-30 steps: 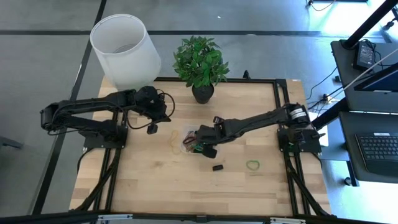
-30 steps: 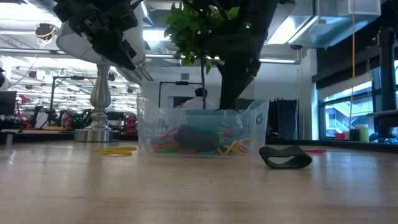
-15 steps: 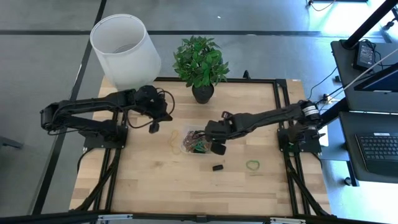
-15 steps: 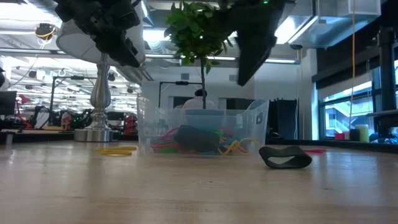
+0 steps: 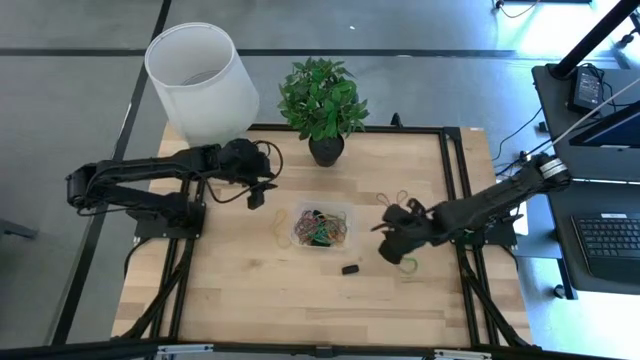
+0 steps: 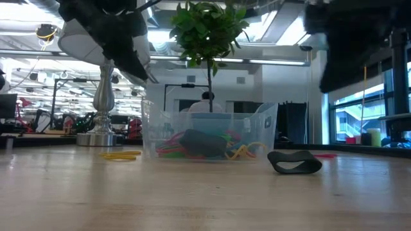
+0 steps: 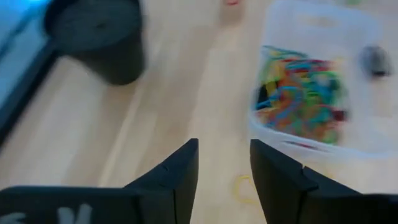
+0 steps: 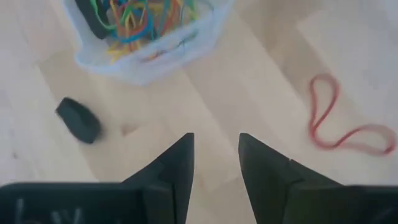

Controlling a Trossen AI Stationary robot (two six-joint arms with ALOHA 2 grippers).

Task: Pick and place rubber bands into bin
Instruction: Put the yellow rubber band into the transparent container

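The clear bin (image 5: 322,227) stands mid-table and holds several coloured rubber bands (image 8: 134,15); it also shows in the low view (image 6: 209,135). Loose bands lie flat on the table: a yellow one (image 5: 281,226) left of the bin, a black one (image 5: 350,269) and a green one (image 5: 406,265) nearer the front, and a red one (image 8: 342,124). My right gripper (image 5: 388,240) is open and empty above the table, right of the bin. My left gripper (image 5: 256,196) is open and empty, raised to the left of the bin, with the yellow band (image 7: 242,186) below it.
A potted plant (image 5: 322,100) stands at the table's far edge behind the bin. A white lampshade (image 5: 200,80) stands at the far left corner. Bare wood lies along the near edge.
My right gripper has risen out of the bin and gone toward the table's right edge; it is now above the table near the green band. The bands in the bin stay where they were.
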